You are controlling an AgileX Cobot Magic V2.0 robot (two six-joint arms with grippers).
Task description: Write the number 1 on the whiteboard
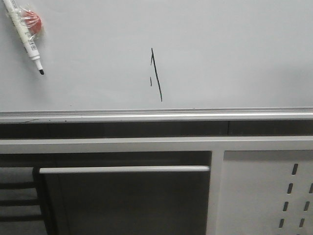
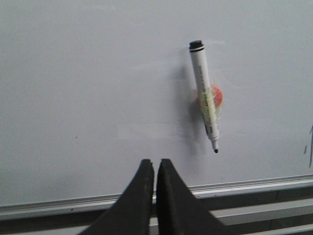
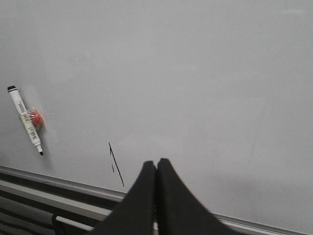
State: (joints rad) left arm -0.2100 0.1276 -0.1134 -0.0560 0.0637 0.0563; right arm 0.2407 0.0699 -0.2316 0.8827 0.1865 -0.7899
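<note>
The number 1 (image 1: 156, 74) is already on the whiteboard (image 1: 234, 54). In the front view it sits slightly left of centre in the upper half of the frame, just above the silver lower rail (image 1: 156, 116).

The marker (image 1: 25, 33) is in the upper left corner of the front view, well apart from the stroke and to its left. It appears to be held flat against the board by a red round holder (image 1: 32, 20) with clear tape. Its long axis runs diagonally, with the uncapped black tip pointing toward the lower right.

Judged from the wrist views, the left arm is the nearer to the marker. In the left wrist view the marker fills the upper right of the frame, close above the left gripper (image 2: 155, 169). In the right wrist view the marker is small, at the left edge.

Both tools are empty. The left gripper's jaws are pressed together with only a thin seam between them. The right gripper (image 3: 156, 169) is likewise closed on nothing. The right gripper is just to the right of the stroke's lower end.

The stroke is thin and black. It is tall and leans so that its foot lies right of its head. A short flag angles off the top, and a tiny separate dash lies to its left at mid-height. By these frames, the writing looks complete.
</note>
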